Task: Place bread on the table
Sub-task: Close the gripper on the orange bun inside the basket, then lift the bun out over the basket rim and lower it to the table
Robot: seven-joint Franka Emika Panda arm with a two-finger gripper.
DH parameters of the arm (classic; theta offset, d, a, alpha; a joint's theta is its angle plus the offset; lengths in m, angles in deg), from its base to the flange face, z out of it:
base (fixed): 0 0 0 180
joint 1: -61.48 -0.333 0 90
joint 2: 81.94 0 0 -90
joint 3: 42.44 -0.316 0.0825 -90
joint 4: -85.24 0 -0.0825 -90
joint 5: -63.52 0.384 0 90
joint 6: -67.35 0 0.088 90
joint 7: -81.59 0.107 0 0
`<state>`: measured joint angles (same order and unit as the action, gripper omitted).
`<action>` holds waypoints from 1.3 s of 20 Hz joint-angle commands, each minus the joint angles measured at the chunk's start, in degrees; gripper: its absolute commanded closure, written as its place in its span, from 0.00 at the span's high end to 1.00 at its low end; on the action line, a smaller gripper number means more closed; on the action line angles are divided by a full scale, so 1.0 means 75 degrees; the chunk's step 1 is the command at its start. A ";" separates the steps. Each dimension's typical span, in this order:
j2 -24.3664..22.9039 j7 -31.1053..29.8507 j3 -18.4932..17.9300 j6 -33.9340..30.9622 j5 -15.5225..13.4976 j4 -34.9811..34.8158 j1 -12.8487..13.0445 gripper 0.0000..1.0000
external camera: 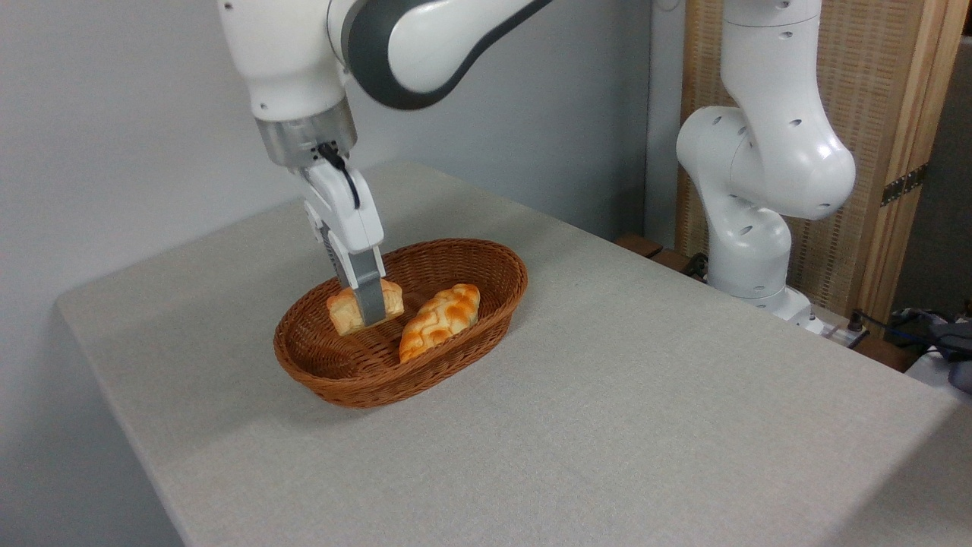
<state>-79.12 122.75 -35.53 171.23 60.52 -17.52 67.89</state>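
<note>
Grey-beige cloth counter (607, 395) carries a brown oval wicker basket (486, 319). Inside, at nine o'clock, the end effector (370, 308) clenches a small golden bun (345, 311).

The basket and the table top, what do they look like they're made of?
The basket looks like woven wicker or rattan: brown strands in visible rows, with a slight sheen. The table seems covered in light grey-beige cloth, matte, with a fine weave texture; what lies under the cloth is hidden.

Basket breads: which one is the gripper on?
The small bun at the basket's left, under the gripper; the longer patterned loaf lies untouched.
</note>
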 commanded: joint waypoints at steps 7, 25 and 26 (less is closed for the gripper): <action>0.0362 0.1894 -0.1824 0.0070 -0.0173 0.0437 -0.0221 0.56; 0.1066 0.1917 -0.1825 0.1043 -0.0057 0.0413 -0.0233 1.00; 0.0961 0.1941 -0.1836 0.1043 -0.0057 0.0425 -0.0245 1.00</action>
<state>-70.09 136.55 -48.85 179.19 60.12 -14.51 65.92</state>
